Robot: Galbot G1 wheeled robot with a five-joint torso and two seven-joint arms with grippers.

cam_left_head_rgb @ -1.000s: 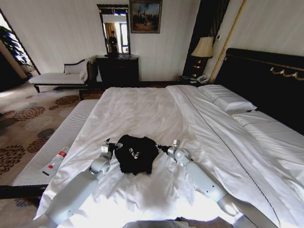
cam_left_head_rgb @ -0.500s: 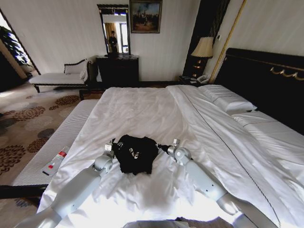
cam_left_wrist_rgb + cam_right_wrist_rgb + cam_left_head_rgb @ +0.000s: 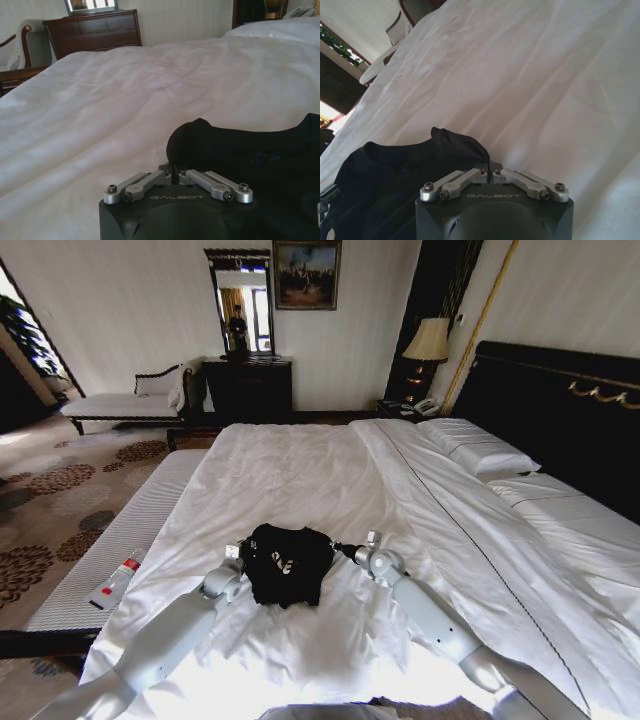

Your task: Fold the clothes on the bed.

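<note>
The clothes (image 3: 288,562), a black T-shirt with white lettering, lie bunched near the front of the bed (image 3: 300,470). My left gripper (image 3: 243,551) is shut on the shirt's left edge. In the left wrist view the left gripper (image 3: 171,170) has its fingers pinched together on the black cloth (image 3: 250,155). My right gripper (image 3: 338,548) is shut on the shirt's right edge. The right wrist view shows the right gripper (image 3: 490,167) closed on a raised corner of the shirt (image 3: 385,170) just above the white sheet.
White pillows (image 3: 475,445) lie against the black headboard (image 3: 560,410) at the right. A white bench (image 3: 130,530) runs along the bed's left side with a small red-and-white item (image 3: 115,582) on it. A chaise (image 3: 120,400), dark dresser (image 3: 248,388) and lamp (image 3: 428,340) stand at the far wall.
My left gripper has moved down onto the shirt's left edge and closed there. The right gripper has hardly moved.
</note>
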